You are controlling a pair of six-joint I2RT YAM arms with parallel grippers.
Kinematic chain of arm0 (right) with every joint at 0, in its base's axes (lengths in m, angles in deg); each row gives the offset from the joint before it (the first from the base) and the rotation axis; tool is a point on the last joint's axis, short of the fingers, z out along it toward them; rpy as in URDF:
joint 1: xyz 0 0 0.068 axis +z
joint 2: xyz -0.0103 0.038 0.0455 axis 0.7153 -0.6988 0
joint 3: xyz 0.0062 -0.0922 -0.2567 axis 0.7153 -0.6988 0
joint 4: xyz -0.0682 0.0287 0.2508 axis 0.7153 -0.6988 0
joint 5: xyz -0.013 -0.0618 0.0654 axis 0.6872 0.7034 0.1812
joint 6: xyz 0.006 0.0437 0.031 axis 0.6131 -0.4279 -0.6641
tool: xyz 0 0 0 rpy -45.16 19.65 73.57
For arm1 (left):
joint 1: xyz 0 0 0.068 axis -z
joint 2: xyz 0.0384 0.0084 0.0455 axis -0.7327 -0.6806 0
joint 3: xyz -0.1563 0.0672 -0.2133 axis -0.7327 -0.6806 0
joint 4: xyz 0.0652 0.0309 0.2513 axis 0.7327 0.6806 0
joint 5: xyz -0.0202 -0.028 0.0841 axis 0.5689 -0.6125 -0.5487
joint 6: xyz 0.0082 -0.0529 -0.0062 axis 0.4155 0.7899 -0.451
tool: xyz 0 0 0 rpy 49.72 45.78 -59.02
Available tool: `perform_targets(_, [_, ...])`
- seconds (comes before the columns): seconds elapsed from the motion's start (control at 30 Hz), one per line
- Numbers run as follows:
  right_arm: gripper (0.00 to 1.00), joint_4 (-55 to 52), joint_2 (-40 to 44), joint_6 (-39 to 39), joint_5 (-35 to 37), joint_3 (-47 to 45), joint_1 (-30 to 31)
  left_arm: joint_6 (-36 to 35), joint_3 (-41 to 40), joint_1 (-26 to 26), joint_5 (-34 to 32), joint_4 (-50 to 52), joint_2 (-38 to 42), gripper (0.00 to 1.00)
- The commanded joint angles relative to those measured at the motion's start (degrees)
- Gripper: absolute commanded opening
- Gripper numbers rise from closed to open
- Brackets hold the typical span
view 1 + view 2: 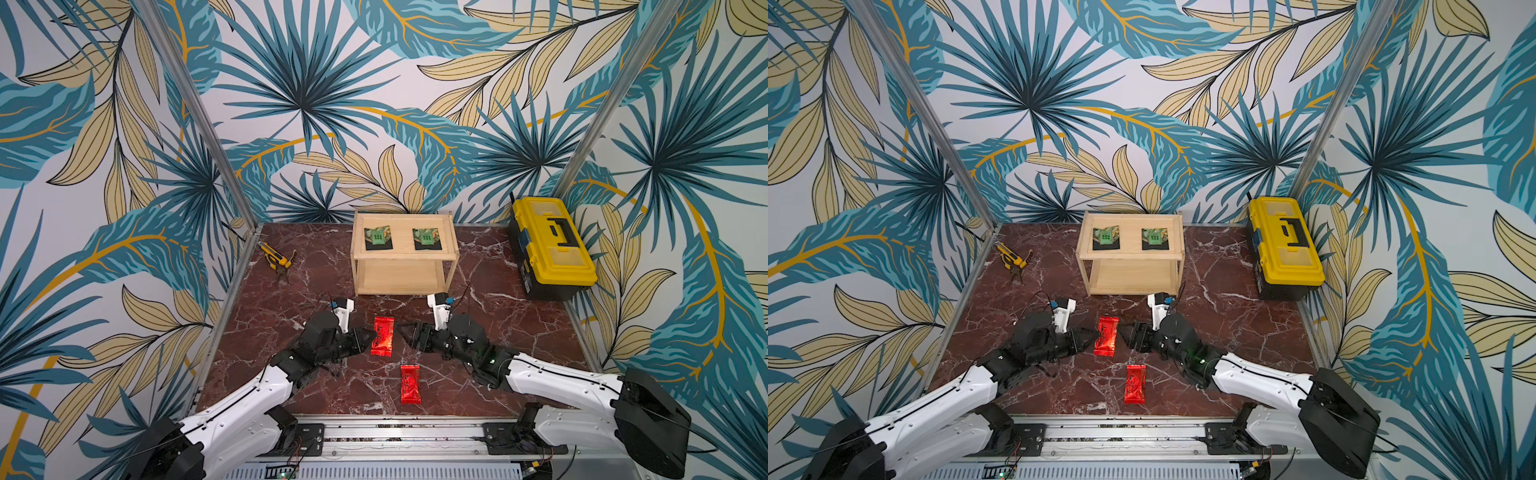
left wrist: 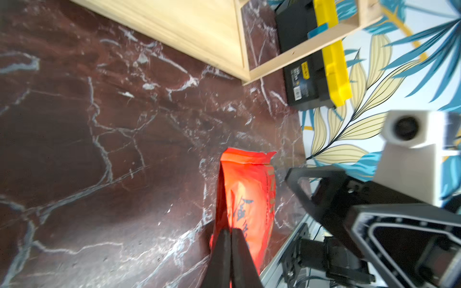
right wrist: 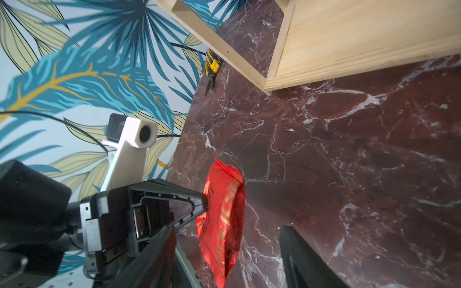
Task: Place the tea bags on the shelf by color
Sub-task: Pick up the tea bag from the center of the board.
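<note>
Where your view begins, far left: a yellow-and-black hand tool (image 1: 277,259) lies on the veined dark-red marble tabletop (image 1: 257,332) by the wall.
Left arm: your white-and-black arm reaches in low from the front rail, wrist level, fingertips pointing toward the middle.
Left gripper (image 1: 371,335): clenched on the edge of the farther red tea bag (image 1: 382,341); in the left wrist view its fingers (image 2: 225,251) pinch the crinkled foil (image 2: 245,199) together.
Nearer red tea bag (image 1: 410,383): narrow, glossy, dark markings, flat on the marble, apart from both grippers.
Shelf (image 1: 451,232): pale raw wood, two tiers, thin posts, behind the grippers; two squarish green tea bags (image 1: 378,238) (image 1: 427,239) lie side by side on its rimmed top tray.
Right arm: mirrors yours on the left, low and pointing inward.
Right gripper (image 1: 402,330): spread apart, holding nothing, just beside the held packet.
Toolbox (image 1: 550,245): yellow lid, black body, hard plastic, far right.
</note>
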Motion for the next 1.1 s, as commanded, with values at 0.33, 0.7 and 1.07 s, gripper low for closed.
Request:
perform_targets(0.33, [0.61, 19.9, -6.6, -13.6, -5.6, -6.0, -0.5, 8.3, -1.5, -0.3, -2.2, -12.5, -3.8, 0.0])
perform_targets(0.7, [0.28, 24.9, -11.6, -13.6, -7.4, -4.7, 0.0, 8.3, -1.4, -0.2, -2.7, -12.3, -4.8, 0.0])
perform_targets(1.07, [0.31, 29.3, -12.5, -13.5, -6.6, -6.0, 0.3, 10.3, -1.6, -0.2, -2.8, -15.6, -7.1, 0.0])
